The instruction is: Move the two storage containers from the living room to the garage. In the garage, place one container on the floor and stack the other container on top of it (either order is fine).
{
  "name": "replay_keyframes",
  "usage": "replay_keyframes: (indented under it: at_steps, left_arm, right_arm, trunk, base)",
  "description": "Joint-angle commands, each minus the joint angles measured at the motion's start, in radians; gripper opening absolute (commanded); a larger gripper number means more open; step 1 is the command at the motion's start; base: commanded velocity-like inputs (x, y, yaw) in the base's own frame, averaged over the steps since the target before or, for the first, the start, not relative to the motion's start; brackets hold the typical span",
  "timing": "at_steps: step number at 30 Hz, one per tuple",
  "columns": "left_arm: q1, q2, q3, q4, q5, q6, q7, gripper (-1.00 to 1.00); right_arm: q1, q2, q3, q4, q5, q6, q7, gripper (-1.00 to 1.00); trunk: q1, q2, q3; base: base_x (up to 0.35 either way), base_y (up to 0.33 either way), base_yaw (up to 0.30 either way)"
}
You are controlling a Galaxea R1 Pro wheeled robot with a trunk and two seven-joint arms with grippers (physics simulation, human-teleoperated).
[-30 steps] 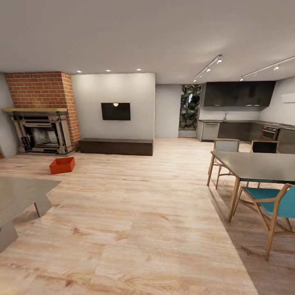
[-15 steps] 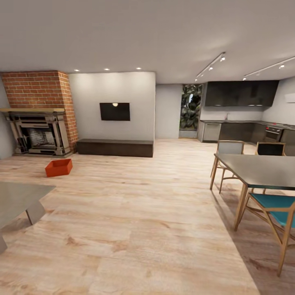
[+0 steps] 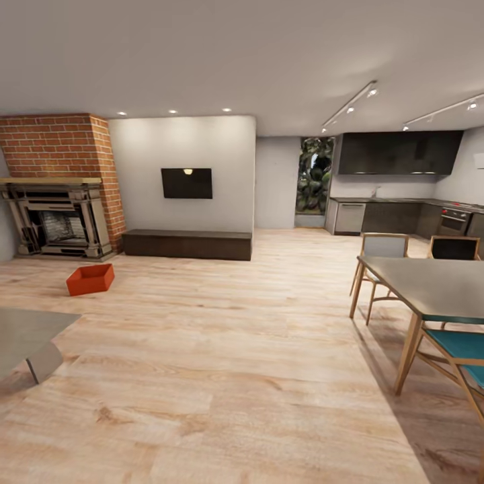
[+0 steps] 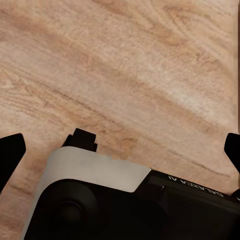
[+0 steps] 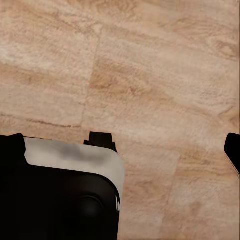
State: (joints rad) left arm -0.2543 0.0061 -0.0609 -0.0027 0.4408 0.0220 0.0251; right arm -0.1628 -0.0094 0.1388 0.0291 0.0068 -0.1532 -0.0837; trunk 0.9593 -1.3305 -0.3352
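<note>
With both claws held released over bare planks, the lone storage container (image 3: 89, 279) by the fireplace (image 3: 57, 218) could be overshot, or the grey table (image 3: 27, 333) clipped, were the approach misjudged.

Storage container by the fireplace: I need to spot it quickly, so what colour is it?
Orange-red, plain walls; the storage container shows best in the head view.

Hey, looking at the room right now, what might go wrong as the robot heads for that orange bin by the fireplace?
1. The grey table at the near left juts toward the path to the orange bin; the base might clip its corner.
2. One bin is in sight.
3. The bin lies low on the wood floor, so both open grippers, left and right, need a deep reach down.
</note>
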Motion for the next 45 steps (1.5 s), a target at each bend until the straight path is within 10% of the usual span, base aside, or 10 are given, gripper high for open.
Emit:
replay_keyframes:
  at_steps: [1, 45]
  left_arm:
    - [-0.001, 0.0, -0.007, 0.0, 0.007, 0.002, 0.003, 1.0]
    - [0.0, 0.0, -0.007, 0.0, 0.007, 0.002, 0.003, 1.0]
  right_arm:
    - [-0.001, 0.0, 0.007, 0.003, 0.001, -0.005, -0.004, 1.0]
    - [-0.001, 0.0, 0.007, 0.003, 0.001, -0.006, -0.004, 1.0]
  trunk:
    - [0.001, -0.001, -0.001]
    - [0.001, -0.001, -0.001]
  base:
    - [0.323, 0.0, 0.0]
    - [0.322, 0.0, 0.023]
